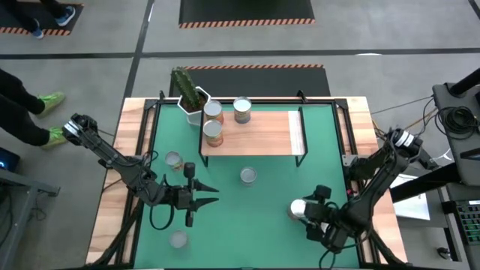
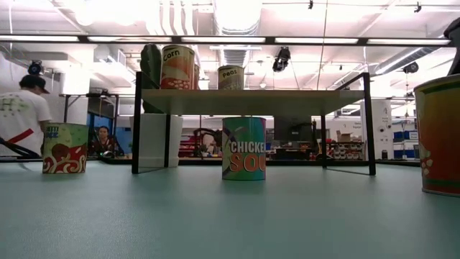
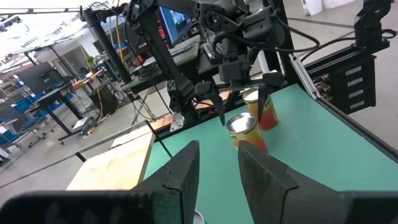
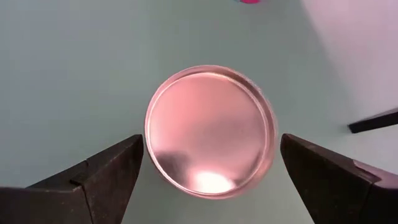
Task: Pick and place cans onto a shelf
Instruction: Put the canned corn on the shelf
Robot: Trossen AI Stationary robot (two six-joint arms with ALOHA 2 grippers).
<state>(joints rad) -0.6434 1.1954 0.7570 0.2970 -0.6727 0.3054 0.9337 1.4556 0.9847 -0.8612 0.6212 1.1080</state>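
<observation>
The light-wood shelf (image 1: pixel 259 133) stands at the far side of the green mat. It carries three cans (image 1: pixel 214 111) (image 1: pixel 241 110) (image 1: pixel 214 133). Other cans stand upright on the mat: one left of the shelf's near corner (image 1: pixel 173 160), one in the middle (image 1: pixel 248 175), one near the front (image 1: pixel 178 239). My right gripper (image 4: pixel 211 155) is open and points down over another can (image 4: pixel 210 130) at the right front. One finger stands on each side of its silvery top, apart from it. My left gripper (image 1: pixel 208 196) is open and empty, level over the mat, pointing toward the right edge.
A cactus in a white pot (image 1: pixel 191 97) stands at the shelf's far left corner. The shelf's black frame legs (image 2: pixel 136 122) stand on the mat, with room beneath the plank. People are in the room beyond the table's left side (image 2: pixel 21 115).
</observation>
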